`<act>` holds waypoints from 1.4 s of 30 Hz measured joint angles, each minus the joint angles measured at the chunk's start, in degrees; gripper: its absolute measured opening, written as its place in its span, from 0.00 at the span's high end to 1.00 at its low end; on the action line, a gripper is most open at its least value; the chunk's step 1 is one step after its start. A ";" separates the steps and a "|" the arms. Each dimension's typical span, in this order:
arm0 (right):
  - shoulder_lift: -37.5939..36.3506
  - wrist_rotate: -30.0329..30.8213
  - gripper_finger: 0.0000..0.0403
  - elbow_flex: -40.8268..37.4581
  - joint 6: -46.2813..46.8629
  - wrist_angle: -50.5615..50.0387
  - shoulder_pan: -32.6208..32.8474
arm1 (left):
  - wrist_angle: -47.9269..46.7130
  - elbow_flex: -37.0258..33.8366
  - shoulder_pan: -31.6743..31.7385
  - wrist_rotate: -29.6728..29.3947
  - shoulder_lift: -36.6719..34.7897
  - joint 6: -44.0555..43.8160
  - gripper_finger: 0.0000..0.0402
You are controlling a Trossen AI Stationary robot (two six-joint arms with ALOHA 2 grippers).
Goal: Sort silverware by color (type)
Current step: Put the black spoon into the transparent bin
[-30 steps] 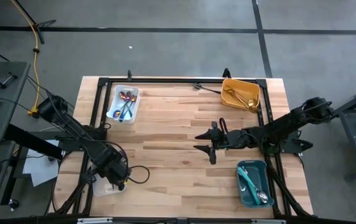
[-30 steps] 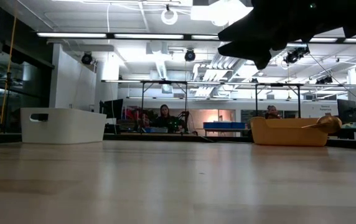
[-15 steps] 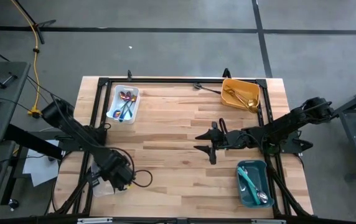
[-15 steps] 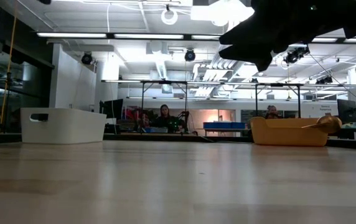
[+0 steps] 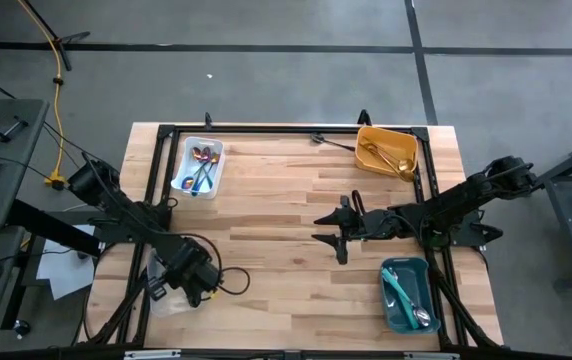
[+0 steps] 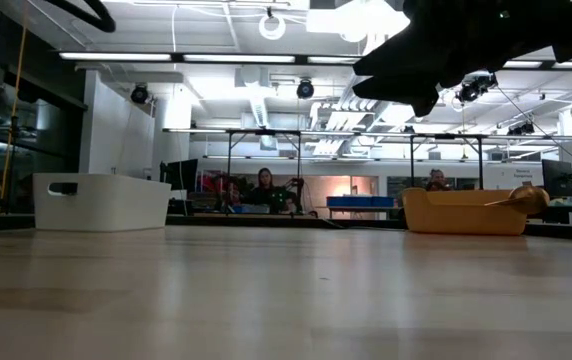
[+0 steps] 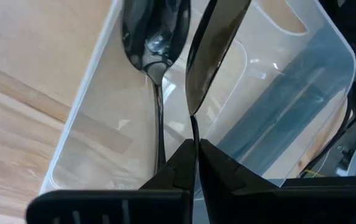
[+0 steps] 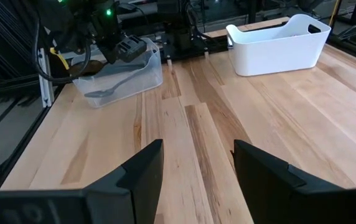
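Left gripper [image 7: 195,163] fingers pinch black spoon [image 7: 210,56] (bowl outward over clear bin [image 7: 302,81]); right gripper [image 8: 196,163] released.

A pale wooden table [image 5: 286,190] of butcher-block planks carries four bins. A white bin [image 5: 199,166] sits at the far left and a yellow bin [image 5: 386,152] at the far right (both hold silverware); a clear bin [image 8: 119,78] stands at the near left edge, a teal bin [image 5: 407,295] near right.
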 joint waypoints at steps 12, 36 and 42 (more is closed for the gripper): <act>0.00 0.00 0.53 0.00 0.01 -0.01 -0.01 | -0.04 0.00 0.23 3.62 0.00 -6.99 0.96; 0.00 0.00 0.53 0.00 -0.16 0.00 0.00 | 15.71 13.17 5.58 -3.72 -1.68 -24.75 1.00; 0.02 0.00 0.53 0.04 0.16 -0.59 -0.02 | 34.94 13.18 9.74 -10.45 -5.16 -11.68 1.00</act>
